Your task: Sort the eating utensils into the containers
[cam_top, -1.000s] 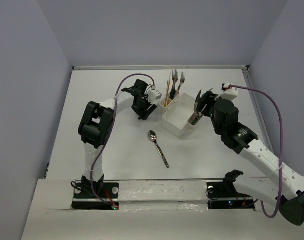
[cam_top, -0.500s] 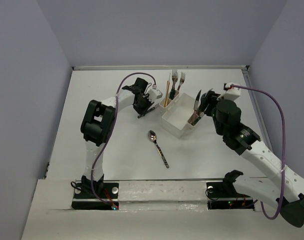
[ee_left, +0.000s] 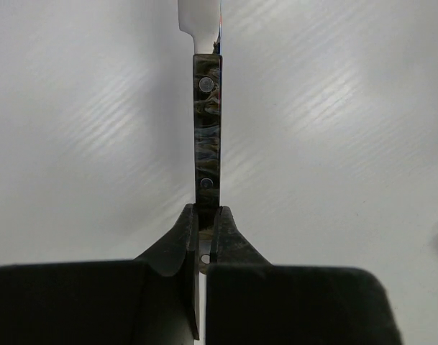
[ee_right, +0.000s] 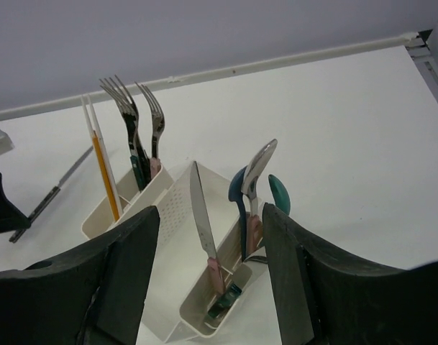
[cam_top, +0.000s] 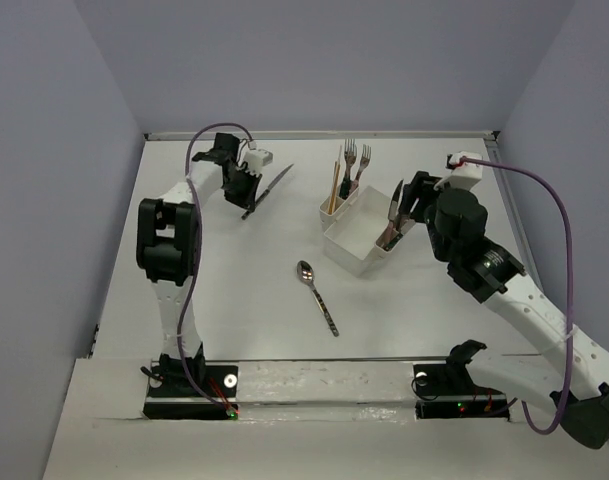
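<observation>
Top: high, from the rear, looking down on whole table. Left wrist: close along knife. Right wrist: faces caddy nearby. Knife in all 3.

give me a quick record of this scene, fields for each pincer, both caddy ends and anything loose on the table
left pincer: shut on a dark patterned-handled metal knife, back left part of the table
right pincer: open, holding nothing, by the right end of the white rectangular plastic caddy
caddy left end: three metal forks, orange and white chopsticks, upright
caddy right end: pink-handled knife, spoons
loose on table: one metal spoon, dark patterned handle
</observation>
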You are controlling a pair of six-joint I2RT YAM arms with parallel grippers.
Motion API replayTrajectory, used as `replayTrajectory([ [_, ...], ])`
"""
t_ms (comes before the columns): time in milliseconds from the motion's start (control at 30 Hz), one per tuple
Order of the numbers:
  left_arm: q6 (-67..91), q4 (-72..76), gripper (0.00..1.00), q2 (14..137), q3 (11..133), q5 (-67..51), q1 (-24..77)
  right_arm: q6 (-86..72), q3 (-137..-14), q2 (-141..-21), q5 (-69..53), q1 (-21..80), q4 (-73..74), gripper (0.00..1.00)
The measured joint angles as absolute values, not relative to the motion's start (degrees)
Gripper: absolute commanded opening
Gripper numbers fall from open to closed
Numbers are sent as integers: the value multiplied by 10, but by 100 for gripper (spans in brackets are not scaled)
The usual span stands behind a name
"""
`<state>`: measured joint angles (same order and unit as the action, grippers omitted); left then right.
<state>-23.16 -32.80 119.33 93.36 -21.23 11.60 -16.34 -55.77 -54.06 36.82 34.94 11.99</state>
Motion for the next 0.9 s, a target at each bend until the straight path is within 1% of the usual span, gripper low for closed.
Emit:
replayTrajectory([
  [67, -222, -329, 0, 1180, 944, -213, 99, -150, -576, -552, 355, 349, 120, 66],
  [167, -208, -337, 0, 1144, 970, -223, 93, -130, -610, -573, 324, 349, 121, 75],
  [267, -199, -354, 0, 1123, 1034, -235, 102, -105, -666, -609, 266, 349, 119, 84],
  [300, -196, -356, 0, 1119, 1055, -238, 103, -103, -681, -619, 248, 349, 122, 84],
  [400, -186, -376, 0, 1115, 1169, -249, 109, -101, -743, -662, 171, 349, 124, 84],
  [533, -183, -377, 0, 1080, 1246, -264, 116, -114, -831, -735, 63, 349, 125, 83],
  [667, -184, -378, 0, 1023, 1261, -280, 129, -148, -914, -818, -27, 349, 123, 81],
  [700, -184, -378, 0, 1014, 1261, -282, 135, -165, -942, -855, -57, 349, 113, 80],
  [900, -199, -384, 0, 984, 1261, -289, 197, -233, -952, -902, -98, 349, 61, 79],
])
